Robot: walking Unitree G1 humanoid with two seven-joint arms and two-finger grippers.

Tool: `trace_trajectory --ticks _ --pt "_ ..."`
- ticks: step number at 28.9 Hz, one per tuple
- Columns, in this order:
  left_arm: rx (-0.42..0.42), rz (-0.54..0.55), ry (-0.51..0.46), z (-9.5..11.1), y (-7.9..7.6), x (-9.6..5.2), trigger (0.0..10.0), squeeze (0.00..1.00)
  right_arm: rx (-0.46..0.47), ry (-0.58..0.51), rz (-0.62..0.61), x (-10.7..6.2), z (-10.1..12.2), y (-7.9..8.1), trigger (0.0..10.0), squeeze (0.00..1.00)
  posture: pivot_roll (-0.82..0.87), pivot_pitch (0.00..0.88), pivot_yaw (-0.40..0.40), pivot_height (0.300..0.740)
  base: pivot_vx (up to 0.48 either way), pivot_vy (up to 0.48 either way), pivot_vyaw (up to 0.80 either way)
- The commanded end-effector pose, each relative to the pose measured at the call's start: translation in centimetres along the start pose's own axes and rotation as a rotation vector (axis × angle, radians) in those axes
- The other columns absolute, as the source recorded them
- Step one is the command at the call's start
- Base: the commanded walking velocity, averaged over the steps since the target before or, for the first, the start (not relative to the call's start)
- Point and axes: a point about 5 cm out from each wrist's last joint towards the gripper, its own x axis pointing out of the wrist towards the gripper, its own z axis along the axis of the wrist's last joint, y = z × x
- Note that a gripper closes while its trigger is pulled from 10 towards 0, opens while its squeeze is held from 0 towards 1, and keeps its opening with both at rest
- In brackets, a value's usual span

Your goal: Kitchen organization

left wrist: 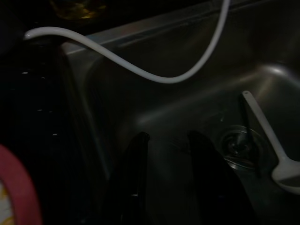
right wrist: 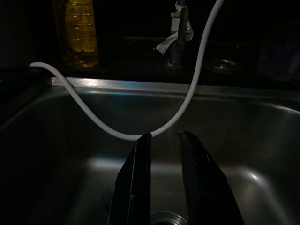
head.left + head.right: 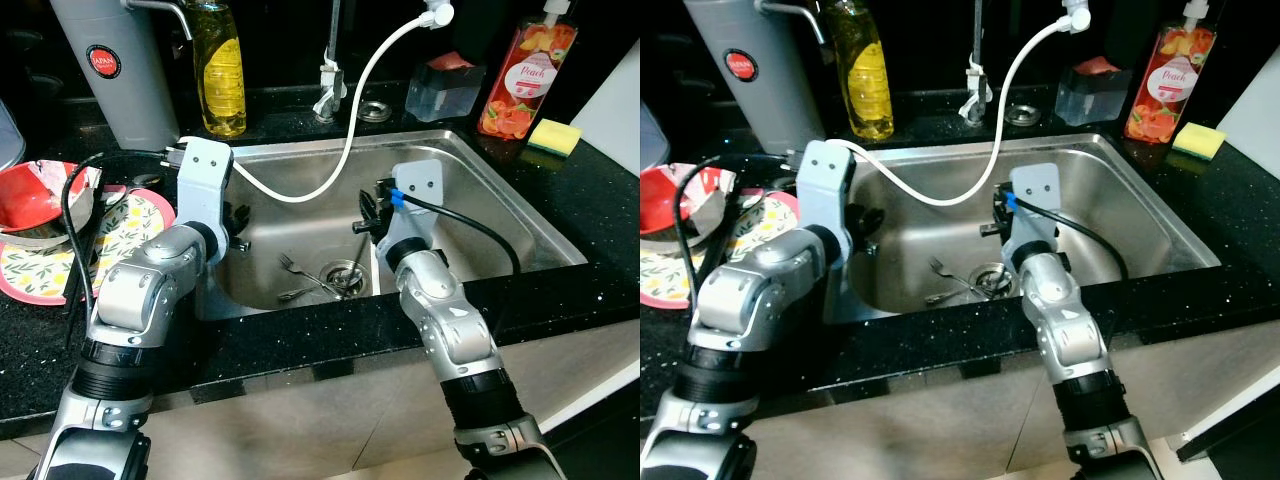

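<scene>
**Left eye view: both arms over the sink, cutlery on the basin floor**

Left eye view showed both silver arms reaching over the steel sink [image 3: 520, 215] set in a black speckled counter [image 3: 590, 190]. A fork [image 3: 300, 270] and a second piece of cutlery [image 3: 300, 293] lay on the basin floor, just beside the drain [image 3: 343, 272]. In the left wrist view, a white spoon [image 1: 272, 140] rested near the drain, handle pointing toward the back wall.

Left gripper [image 1: 164, 140] hung inside the basin near its left wall, fingers slightly apart, nothing between them. Right gripper [image 2: 163, 138] hung above the drain area, fingers narrowly parted, holding nothing; a white hose [image 3: 345, 150] looped just past its tips. Hose and tips did not touch.

On the counter behind the sink: yellow oil bottle [image 3: 220, 70], peach soap bottle [image 3: 525, 75], yellow sponge [image 3: 555, 135], clear box with red lid [image 3: 445, 85], grey canister [image 3: 115, 65]. Left of the sink: floral plate [image 3: 130, 225] with a red bowl [image 3: 40, 195] on it.
</scene>
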Motion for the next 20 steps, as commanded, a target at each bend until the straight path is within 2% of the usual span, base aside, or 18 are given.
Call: trace_trajectory --ticks 1,5,7,11,15,17,20 --pt "-0.003 -0.009 -0.013 0.0 -0.2 0.1 10.0 0.00 0.001 0.001 0.002 0.0 -0.3 0.2 10.0 0.00 0.09 0.000 0.010 0.740 0.000 0.000 0.00" --pt "0.018 -0.020 -0.051 0.5 -0.8 0.0 10.0 0.00 0.026 0.017 -0.034 0.0 -0.7 -0.2 10.0 0.00 0.09 0.000 0.003 0.740 0.000 0.000 0.00" --pt "0.022 -0.009 -0.054 0.5 -0.7 0.1 10.0 0.00 0.010 0.018 -0.012 0.0 -0.7 0.1 10.0 0.00 0.09 0.000 0.004 0.740 0.000 0.000 0.00" --pt "0.034 0.048 0.043 -0.6 0.0 0.3 10.0 0.00 0.030 0.035 -0.028 -0.3 -1.1 -0.5 10.0 0.00 0.10 0.000 -0.013 0.740 0.000 0.000 0.00" --pt "0.038 0.088 0.048 -0.7 0.8 0.1 10.0 0.00 0.035 0.041 -0.017 -0.3 -1.1 -0.5 10.0 0.00 0.11 0.000 -0.020 0.740 0.000 0.000 0.00" --pt "0.084 0.097 0.058 -1.0 0.6 -0.1 10.0 0.00 0.025 0.042 -0.011 -0.1 -1.3 -0.6 10.0 0.00 0.12 0.000 -0.027 0.740 0.000 0.000 0.00" --pt "0.100 0.083 0.067 -1.1 0.2 -0.2 10.0 0.00 0.034 0.041 -0.016 0.3 -1.1 -0.6 10.0 0.00 0.13 0.000 -0.039 0.740 0.000 0.000 0.00"
